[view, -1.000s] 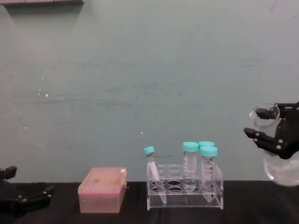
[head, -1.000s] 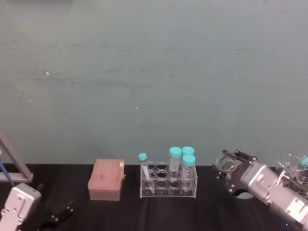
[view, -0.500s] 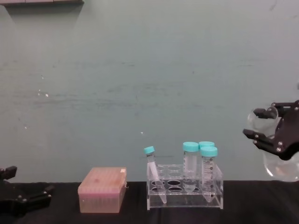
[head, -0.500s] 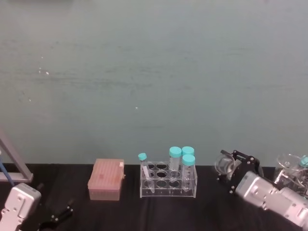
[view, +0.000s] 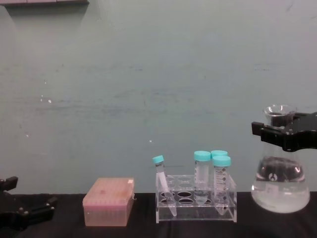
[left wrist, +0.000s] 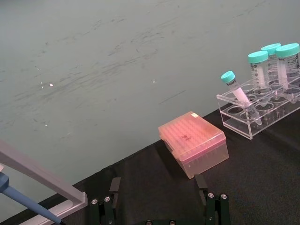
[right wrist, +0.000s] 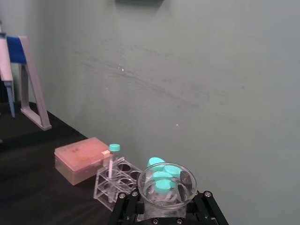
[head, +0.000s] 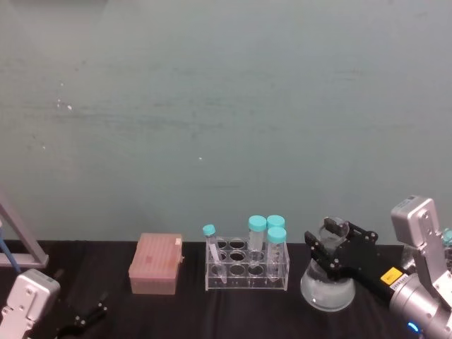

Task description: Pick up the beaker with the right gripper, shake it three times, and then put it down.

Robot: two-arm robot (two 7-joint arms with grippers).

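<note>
The beaker point(view: 280, 193), a clear conical flask holding some clear liquid, stands upright at the right of the table, right of the tube rack. My right gripper point(view: 285, 135) is shut on its narrow neck just under the flared rim. In the head view the beaker point(head: 326, 291) has its wide base low at the black table top, with the right gripper point(head: 332, 248) around its neck; whether the base touches the table I cannot tell. The right wrist view looks down onto the beaker's rim point(right wrist: 166, 183). My left gripper point(view: 25, 214) rests open at the table's near left.
A clear tube rack point(view: 195, 201) with several blue-capped tubes stands mid-table. A pink tip box point(view: 108, 201) sits to its left. A pipette stand point(head: 18, 244) is at the far left. A teal wall runs close behind the table.
The beaker was tilted and held high at the right. It has since swung upright and come down toward the table, with the right gripper still shut on its neck. The left arm has not moved.
</note>
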